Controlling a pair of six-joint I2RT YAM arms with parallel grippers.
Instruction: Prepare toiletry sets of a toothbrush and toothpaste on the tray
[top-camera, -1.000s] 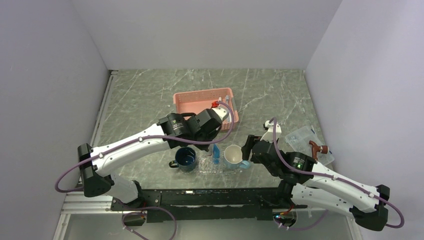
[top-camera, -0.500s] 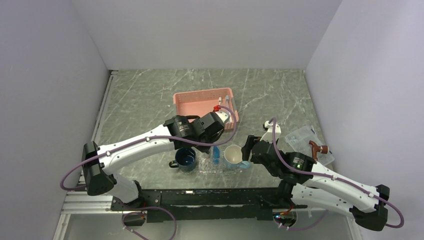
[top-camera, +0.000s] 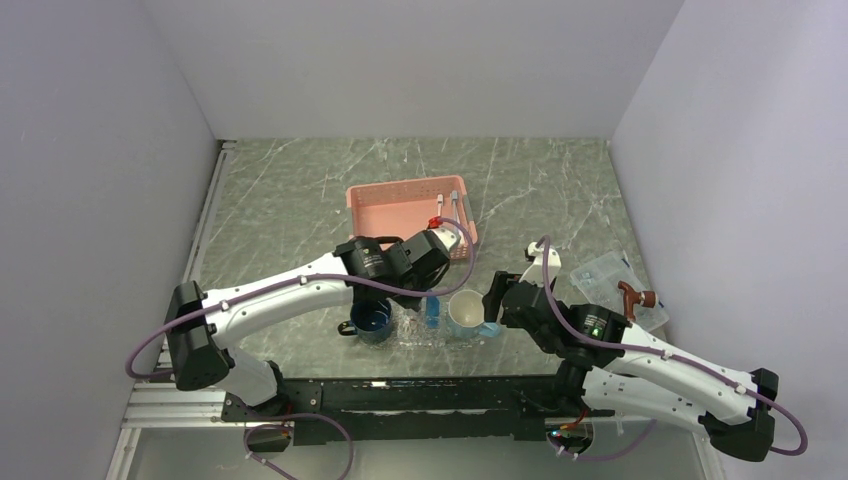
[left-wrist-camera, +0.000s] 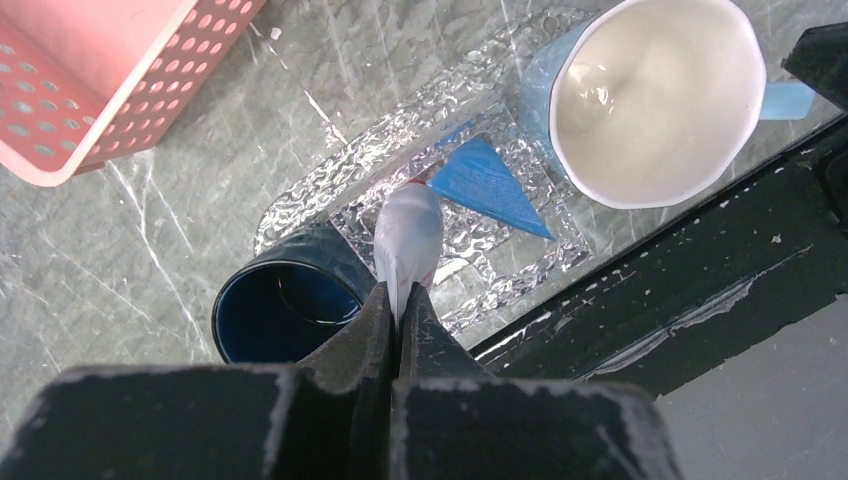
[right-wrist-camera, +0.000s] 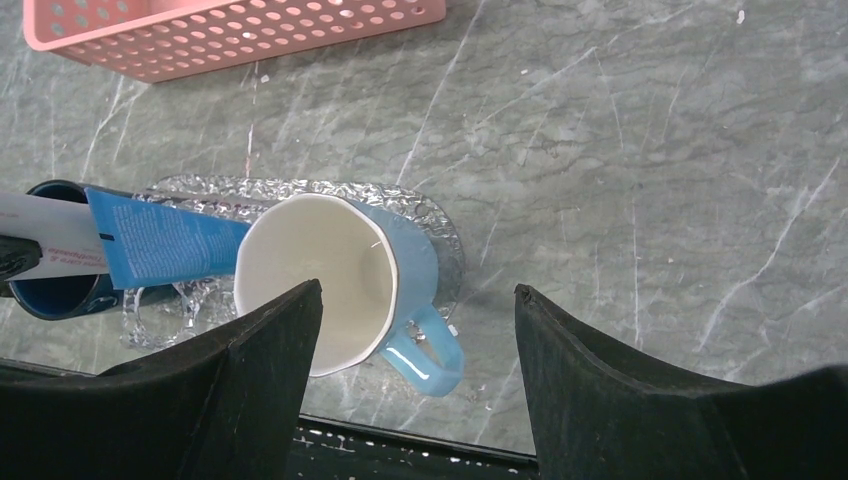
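My left gripper is shut on the white toothpaste, whose red end points down at the clear glittery tray. In the top view this gripper hangs over the tray's far edge. The blue toothpaste stands on the tray between a dark blue mug and a light blue mug. My right gripper is open and empty, right beside the light blue mug. Two white toothbrushes lie in the pink basket.
A clear rectangular box with a brown piece sits at the right, behind the right arm. The black table edge rail runs along the tray's near side. The pink basket stands beyond the tray.
My left gripper has moved down towards the tray, carrying the white toothpaste. The right arm has not moved.
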